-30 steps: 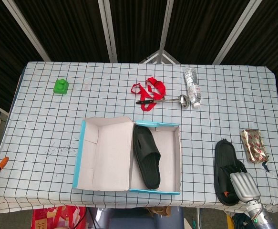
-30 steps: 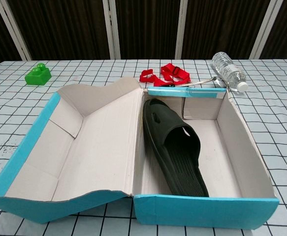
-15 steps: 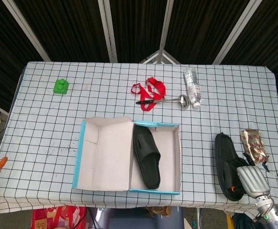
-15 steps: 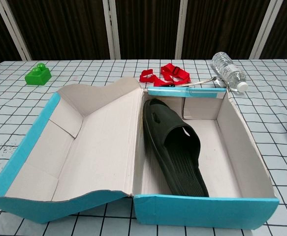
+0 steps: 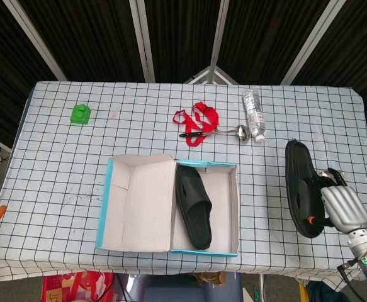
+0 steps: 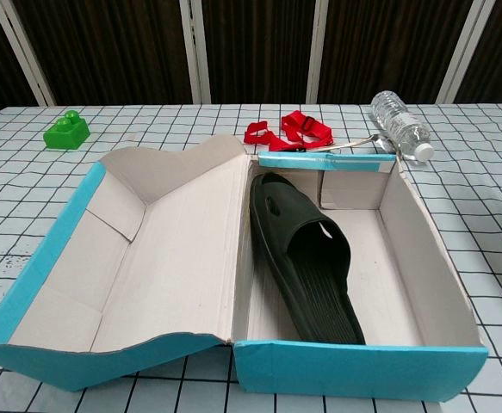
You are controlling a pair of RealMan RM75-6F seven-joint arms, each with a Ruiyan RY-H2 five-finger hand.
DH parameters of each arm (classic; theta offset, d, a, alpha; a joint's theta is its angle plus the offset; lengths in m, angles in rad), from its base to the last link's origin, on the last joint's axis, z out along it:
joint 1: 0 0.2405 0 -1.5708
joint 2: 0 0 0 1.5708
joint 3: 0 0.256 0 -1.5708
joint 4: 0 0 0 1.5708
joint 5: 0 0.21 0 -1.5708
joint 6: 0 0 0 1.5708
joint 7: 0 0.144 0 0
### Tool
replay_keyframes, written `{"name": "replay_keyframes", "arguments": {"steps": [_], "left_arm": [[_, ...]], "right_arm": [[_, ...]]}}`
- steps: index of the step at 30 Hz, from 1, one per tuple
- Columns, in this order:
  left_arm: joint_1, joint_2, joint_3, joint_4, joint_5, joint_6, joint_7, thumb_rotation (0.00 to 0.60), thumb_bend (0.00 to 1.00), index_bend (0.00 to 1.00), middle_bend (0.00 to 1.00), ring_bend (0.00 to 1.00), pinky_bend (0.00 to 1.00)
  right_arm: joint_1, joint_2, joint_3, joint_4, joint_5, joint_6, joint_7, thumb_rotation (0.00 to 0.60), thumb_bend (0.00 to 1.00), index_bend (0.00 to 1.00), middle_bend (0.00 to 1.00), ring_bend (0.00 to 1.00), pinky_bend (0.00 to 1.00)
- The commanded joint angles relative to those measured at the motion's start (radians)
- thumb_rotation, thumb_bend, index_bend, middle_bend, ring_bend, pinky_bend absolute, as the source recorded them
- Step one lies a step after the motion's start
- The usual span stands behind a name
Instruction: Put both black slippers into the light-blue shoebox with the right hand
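A silver hand [image 5: 342, 209] with orange accents holds a black slipper [image 5: 299, 185]. To its left sits a light-blue shoebox [image 5: 109, 195] with pale cardboard inside, another black slipper [image 5: 193, 204], on a white black-gridded tablecloth [image 5: 76, 163].

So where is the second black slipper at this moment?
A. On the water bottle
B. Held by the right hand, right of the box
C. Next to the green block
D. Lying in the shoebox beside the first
B: the right hand grips the second slipper right of the shoebox, which holds only the first slipper.
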Motion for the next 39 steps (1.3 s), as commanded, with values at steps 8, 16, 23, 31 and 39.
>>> {"name": "replay_keyframes", "arguments": {"steps": [8, 16, 23, 31, 39], "left_arm": [[-0.001, 0.012, -0.004, -0.001, -0.016, -0.014, -0.022, 0.600, 0.22, 0.03, 0.00, 0.00, 0.02], [-0.001, 0.015, -0.006, -0.001, -0.019, -0.014, -0.029, 0.600, 0.22, 0.03, 0.00, 0.00, 0.02], [0.001, 0.015, -0.004, -0.003, -0.016, -0.013, -0.024, 0.600, 0.22, 0.03, 0.00, 0.00, 0.02], [0.002, 0.018, -0.006, -0.002, -0.023, -0.015, -0.030, 0.600, 0.22, 0.03, 0.00, 0.00, 0.02], [0.000, 0.017, -0.005, -0.003, -0.022, -0.020, -0.022, 0.600, 0.22, 0.03, 0.00, 0.00, 0.02]], "right_arm": [[0.121, 0.101, 0.127, -0.245, 0.243, -0.145, 0.157, 0.600, 0.57, 0.39, 0.33, 0.29, 0.03], [0.179, 0.230, 0.236, -0.360, 0.420, -0.304, 0.447, 0.600, 0.60, 0.39, 0.33, 0.29, 0.03], [0.209, 0.230, 0.286, -0.360, 0.468, -0.383, 0.593, 0.600, 0.63, 0.40, 0.33, 0.29, 0.03], [0.235, 0.221, 0.298, -0.360, 0.502, -0.508, 0.685, 0.600, 0.63, 0.40, 0.33, 0.29, 0.04], [0.224, 0.163, 0.282, -0.360, 0.488, -0.545, 0.722, 0.600, 0.63, 0.40, 0.33, 0.29, 0.05]]}}
